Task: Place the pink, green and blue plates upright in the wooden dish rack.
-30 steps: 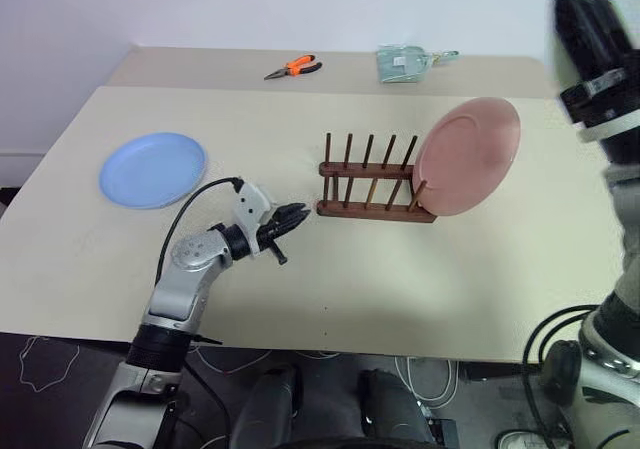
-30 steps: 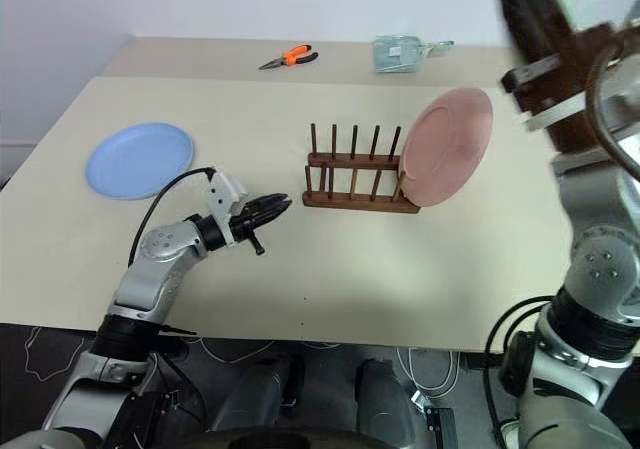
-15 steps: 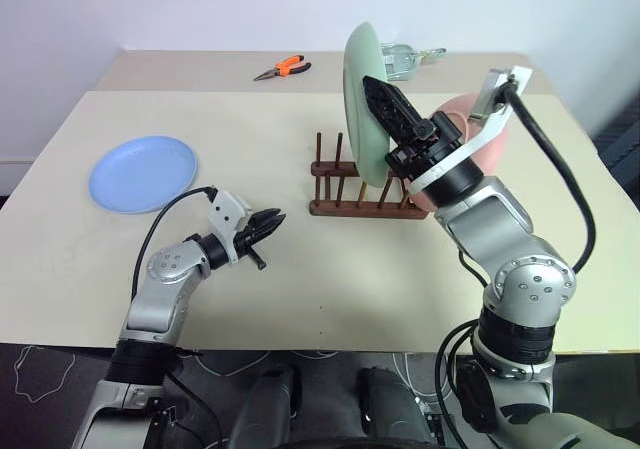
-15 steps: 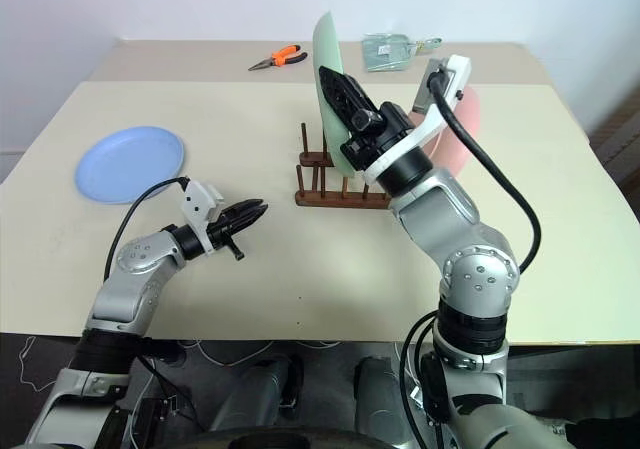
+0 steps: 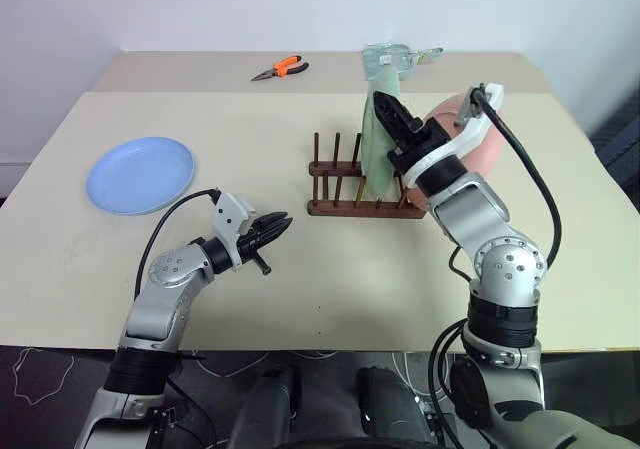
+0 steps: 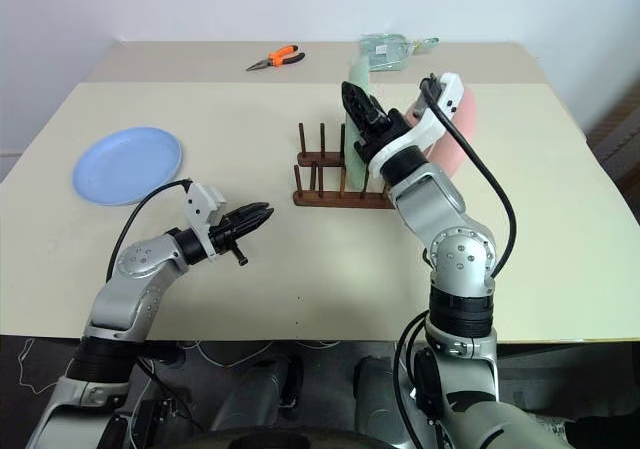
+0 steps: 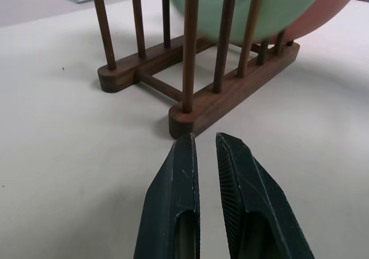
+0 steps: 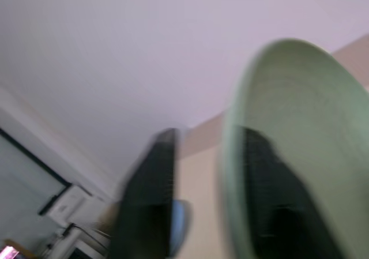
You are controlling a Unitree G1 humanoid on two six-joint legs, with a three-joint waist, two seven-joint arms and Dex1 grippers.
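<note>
The green plate stands on edge between the pegs of the wooden dish rack at mid table. My right gripper is at the plate's upper rim, open, its fingers either side of the rim and one finger clear of it. The pink plate leans upright at the rack's right end, partly behind my right arm. The blue plate lies flat at the far left. My left gripper hovers left of the rack, shut and empty, pointing at it.
Orange-handled pliers and a pale green packet lie on the back table section. The table's front edge runs beneath both arms. Bare tabletop lies between the blue plate and the rack.
My right arm has swung in and come down with the green plate, setting it into the rack, and its fingers have parted. The camera view has shifted. The left gripper has barely moved.
</note>
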